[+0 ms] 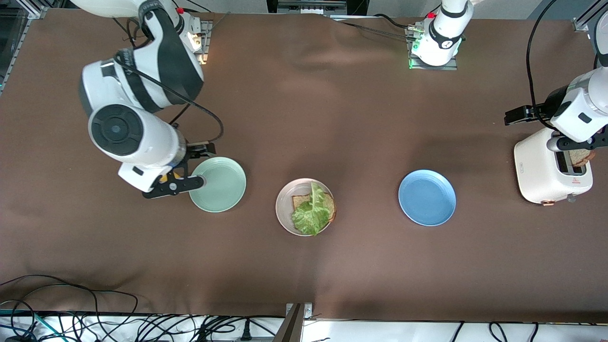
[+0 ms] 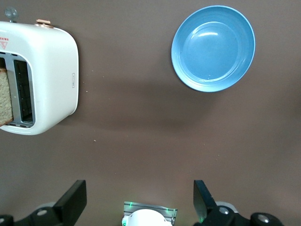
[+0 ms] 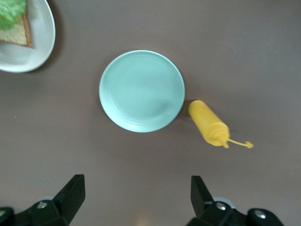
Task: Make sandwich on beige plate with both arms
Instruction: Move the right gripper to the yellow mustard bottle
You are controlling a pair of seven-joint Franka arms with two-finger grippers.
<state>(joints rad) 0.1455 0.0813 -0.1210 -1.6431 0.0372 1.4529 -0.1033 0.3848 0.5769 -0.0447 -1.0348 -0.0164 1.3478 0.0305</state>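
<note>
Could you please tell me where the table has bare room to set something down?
Bare brown cloth lies between the round beige plastic plate and round blue plate, and nearer the camera than all plates. It is crowded beside the round mint green plate, by the yellow squeeze bottle.

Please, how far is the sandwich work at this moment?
Done: one bread slice lies on the beige plate with lettuce on top. In hand: nothing; the left gripper is open over the table by the toaster, the right gripper open near the green plate. Left: the second slice, still in the toaster, must go on the lettuce.
</note>
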